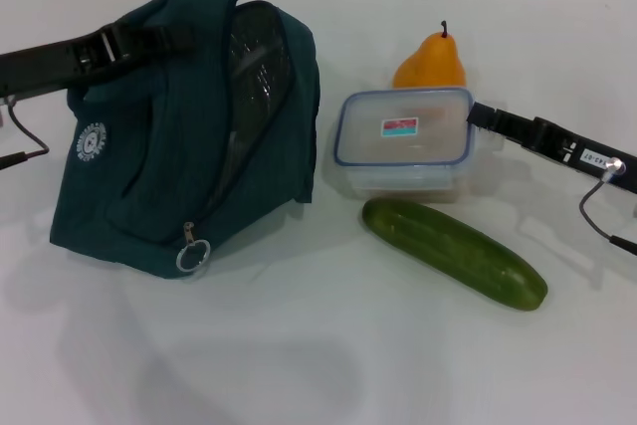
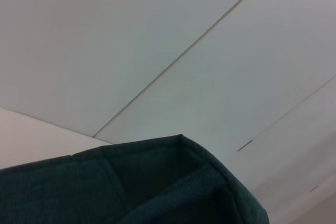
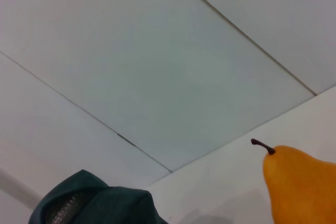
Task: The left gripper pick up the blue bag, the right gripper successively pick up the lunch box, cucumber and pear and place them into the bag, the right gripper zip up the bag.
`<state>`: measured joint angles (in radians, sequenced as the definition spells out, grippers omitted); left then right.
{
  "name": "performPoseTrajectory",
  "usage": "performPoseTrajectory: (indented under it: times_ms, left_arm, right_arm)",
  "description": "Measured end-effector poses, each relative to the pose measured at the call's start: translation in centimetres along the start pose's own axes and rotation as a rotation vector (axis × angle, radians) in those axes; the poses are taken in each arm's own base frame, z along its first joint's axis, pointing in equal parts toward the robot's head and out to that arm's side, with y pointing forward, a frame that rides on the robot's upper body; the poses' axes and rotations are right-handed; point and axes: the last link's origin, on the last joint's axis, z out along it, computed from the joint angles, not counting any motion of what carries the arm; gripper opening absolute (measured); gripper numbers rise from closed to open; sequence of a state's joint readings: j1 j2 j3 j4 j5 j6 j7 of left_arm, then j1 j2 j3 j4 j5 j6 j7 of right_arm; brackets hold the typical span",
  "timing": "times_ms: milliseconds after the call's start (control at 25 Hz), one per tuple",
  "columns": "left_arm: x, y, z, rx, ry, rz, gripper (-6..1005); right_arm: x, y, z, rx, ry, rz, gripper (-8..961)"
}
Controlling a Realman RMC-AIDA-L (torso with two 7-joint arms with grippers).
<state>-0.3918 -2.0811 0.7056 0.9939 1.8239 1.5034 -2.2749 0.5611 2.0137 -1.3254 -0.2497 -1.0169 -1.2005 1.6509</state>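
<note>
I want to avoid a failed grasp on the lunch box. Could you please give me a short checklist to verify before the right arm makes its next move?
1. Left tool at the upper rim of the blue bag: ok. It is closed on the fabric: ok.
2. Bag opening unzipped and facing the lunch box: ok.
3. Right tool at the right edge of the lunch box: ok. Whether it grips the box: cannot tell.
4. Lunch box lid on and level: ok.
5. Cucumber lies in front of the box, apart from it, outside a straight path to the bag: ok.
6. Pear stands upright just behind the box; touching or not: cannot tell.
</note>
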Motion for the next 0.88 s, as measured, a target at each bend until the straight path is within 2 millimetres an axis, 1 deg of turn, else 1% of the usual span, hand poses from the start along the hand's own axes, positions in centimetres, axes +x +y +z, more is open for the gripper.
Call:
performPoseTrajectory:
  times_ms: [160, 400, 720, 880]
  left_arm:
    - [-0.1, 0.0, 0.0, 0.000, 0.000, -0.002, 47]
    - [-0.1, 0.0, 0.0, -0.001, -0.001, -0.003, 47]
    - [0.0, 0.0, 0.0, -0.001, -0.001, -0.002, 47]
    - [0.0, 0.0, 0.0, 0.000, -0.001, -0.002, 47]
  right_arm:
    - [-0.2, 0.1, 0.1, -0.004, -0.011, 0.006, 225]
    - [-0.5, 0.4, 0.3, -0.021, -0.022, 0.048, 188]
    - [-1.1, 1.1, 0.8, -0.058, -0.029, 0.058, 96]
    - [-1.3, 1.3, 0.8, -0.077, -0.049, 0.080, 96]
